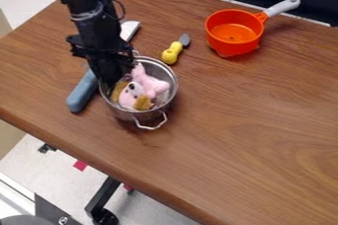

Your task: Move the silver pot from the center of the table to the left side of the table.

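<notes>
The silver pot (120, 112) stands upright on the wooden table, left of the middle of the view, with a wire handle at its front. A pink and brown plush toy (153, 85) lies inside it. Coming down from the upper left, the black gripper (119, 73) is at the pot's left rim and overlaps it in the view. Its lower end is dark against the rim, so whether it holds the pot is unclear.
A knife with a blue-grey handle (82, 92) lies left of the pot, partly behind the arm. Behind the pot is a small yellow-handled tool (172, 53). An orange saucepan (233, 44) stands back right. The table's front edge (99, 146) runs diagonally below.
</notes>
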Motion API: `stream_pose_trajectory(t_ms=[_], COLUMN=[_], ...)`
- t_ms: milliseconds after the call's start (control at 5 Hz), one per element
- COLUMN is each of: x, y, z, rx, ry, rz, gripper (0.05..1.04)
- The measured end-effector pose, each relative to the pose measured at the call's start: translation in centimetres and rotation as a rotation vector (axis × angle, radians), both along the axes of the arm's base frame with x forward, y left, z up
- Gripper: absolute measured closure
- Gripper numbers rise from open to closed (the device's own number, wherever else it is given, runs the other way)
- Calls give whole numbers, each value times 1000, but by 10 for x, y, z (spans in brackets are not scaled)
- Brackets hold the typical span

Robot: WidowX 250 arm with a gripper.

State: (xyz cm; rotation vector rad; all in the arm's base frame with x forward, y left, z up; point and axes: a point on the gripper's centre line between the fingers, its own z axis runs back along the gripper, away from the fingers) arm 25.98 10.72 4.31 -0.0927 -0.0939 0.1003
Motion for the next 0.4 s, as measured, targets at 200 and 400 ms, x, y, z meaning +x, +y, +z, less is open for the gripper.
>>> stream_pose_trajectory(t_ms=[200, 400], x=[2, 3], y=[0, -2], z=[-2, -4], rx=[20, 28], ry=[14, -1], rz=[21, 19], gripper=[860, 612])
